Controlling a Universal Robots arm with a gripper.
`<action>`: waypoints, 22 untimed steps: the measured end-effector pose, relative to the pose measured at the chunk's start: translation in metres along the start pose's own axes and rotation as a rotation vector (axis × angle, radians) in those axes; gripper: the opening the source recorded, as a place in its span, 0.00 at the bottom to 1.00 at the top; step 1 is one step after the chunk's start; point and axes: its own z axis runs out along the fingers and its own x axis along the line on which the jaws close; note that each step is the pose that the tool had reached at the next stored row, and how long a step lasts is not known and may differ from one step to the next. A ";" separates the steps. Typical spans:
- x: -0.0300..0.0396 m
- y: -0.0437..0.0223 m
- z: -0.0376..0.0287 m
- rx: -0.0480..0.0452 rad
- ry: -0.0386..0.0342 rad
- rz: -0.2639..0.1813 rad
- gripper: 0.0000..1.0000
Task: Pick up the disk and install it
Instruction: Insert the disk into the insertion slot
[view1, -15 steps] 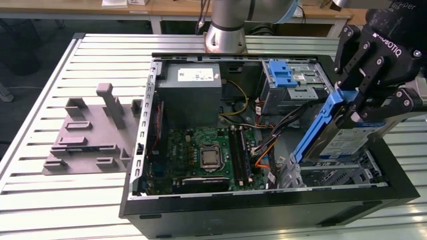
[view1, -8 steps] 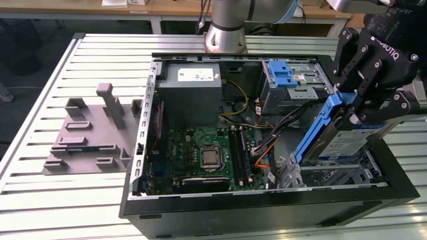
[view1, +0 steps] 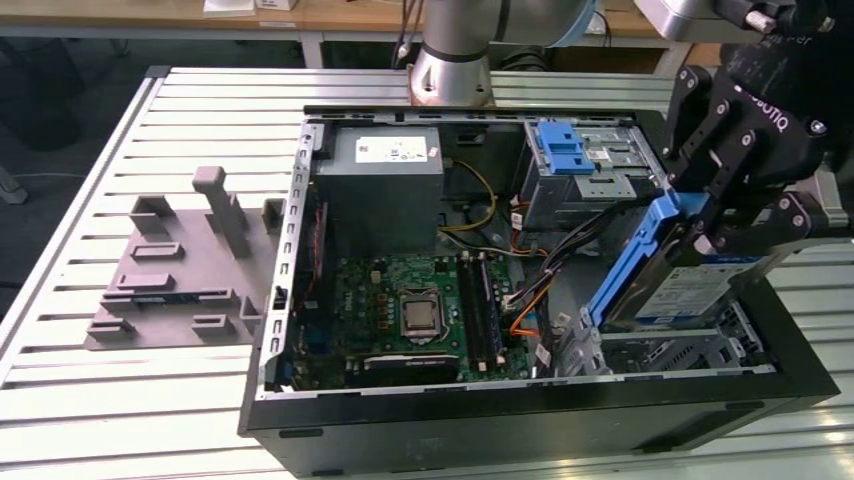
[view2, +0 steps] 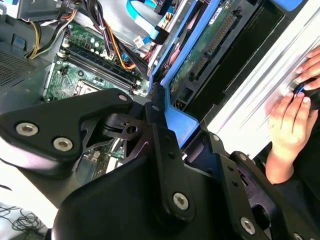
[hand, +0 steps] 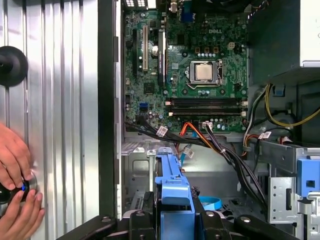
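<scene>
Gripping disk (view1: 687, 292) by upper end, claw (view1: 699, 232) above case (view1: 534, 425).

Open computer case (view1: 534, 415), green motherboard (view1: 400, 320), grey fixture (view1: 174, 270)

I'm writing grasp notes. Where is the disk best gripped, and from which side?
Pinch its upper end across the thin side, from above: the disk stands tilted over the open case, leaving that end free, and the tool clamps it there.
</scene>
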 end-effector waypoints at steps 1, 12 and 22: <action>0.0000 0.0000 0.0009 0.0001 0.0000 0.000 0.36; 0.0001 0.0000 0.0109 0.0000 0.0000 0.000 0.36; 0.0001 0.0000 0.0190 0.0000 0.0001 0.000 0.36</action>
